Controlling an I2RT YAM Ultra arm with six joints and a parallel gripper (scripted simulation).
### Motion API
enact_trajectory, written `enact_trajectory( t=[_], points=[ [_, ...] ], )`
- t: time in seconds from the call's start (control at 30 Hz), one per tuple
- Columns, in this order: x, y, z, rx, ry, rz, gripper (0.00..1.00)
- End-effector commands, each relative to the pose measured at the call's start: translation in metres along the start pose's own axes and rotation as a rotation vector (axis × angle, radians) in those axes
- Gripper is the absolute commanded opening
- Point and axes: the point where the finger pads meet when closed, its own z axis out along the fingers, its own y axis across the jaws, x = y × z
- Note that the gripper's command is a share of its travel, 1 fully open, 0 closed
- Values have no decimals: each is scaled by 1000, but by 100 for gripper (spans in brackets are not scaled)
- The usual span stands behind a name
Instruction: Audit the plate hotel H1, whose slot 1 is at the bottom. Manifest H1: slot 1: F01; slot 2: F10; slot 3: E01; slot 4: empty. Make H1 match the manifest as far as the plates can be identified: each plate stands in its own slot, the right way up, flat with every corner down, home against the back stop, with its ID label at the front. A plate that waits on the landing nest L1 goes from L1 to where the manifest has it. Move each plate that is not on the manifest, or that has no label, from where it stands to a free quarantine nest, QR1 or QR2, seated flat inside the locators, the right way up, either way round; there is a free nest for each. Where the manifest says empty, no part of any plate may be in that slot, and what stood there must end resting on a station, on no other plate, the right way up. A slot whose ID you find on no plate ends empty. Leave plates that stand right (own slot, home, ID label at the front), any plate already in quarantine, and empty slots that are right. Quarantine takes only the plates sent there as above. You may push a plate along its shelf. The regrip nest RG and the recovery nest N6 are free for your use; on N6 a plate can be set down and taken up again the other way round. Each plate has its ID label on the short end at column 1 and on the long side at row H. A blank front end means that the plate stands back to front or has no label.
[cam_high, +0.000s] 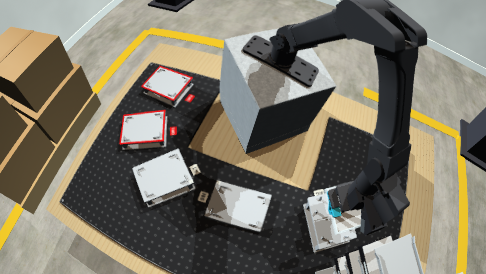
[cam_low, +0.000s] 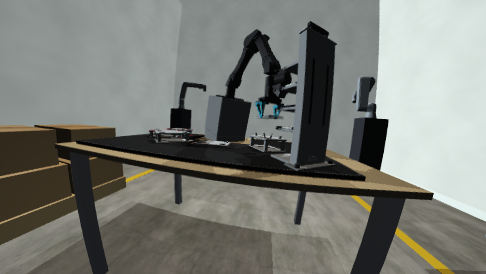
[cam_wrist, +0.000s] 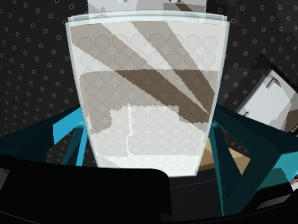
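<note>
My gripper hangs over the landing nest L1 near the front right of the mat. It is shut on a pale translucent plate across its width. In the exterior view the plate hangs between the cyan fingers, clear of the nest. I can read no ID label on it. The plate hotel H1 stands just to the right of the gripper, with a plate edge sticking out of a low slot.
Two red-framed quarantine nests lie at the far left, both without a plate. A white nest and another nest lie mid-mat. The arm's grey pedestal stands behind. Cardboard boxes stand off the table.
</note>
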Motion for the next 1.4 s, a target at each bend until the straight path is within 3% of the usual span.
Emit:
enact_trajectory(
  t=[0.0, 0.87, 1.2, 1.37],
  points=[
    [-3, 1, -14, -3, -13, 0, 86],
    [-3, 1, -79, -3, -13, 0, 86],
    [-3, 1, -90, -3, -13, 0, 86],
    [-4, -16, -90, -3, -13, 83, 86]
  ],
)
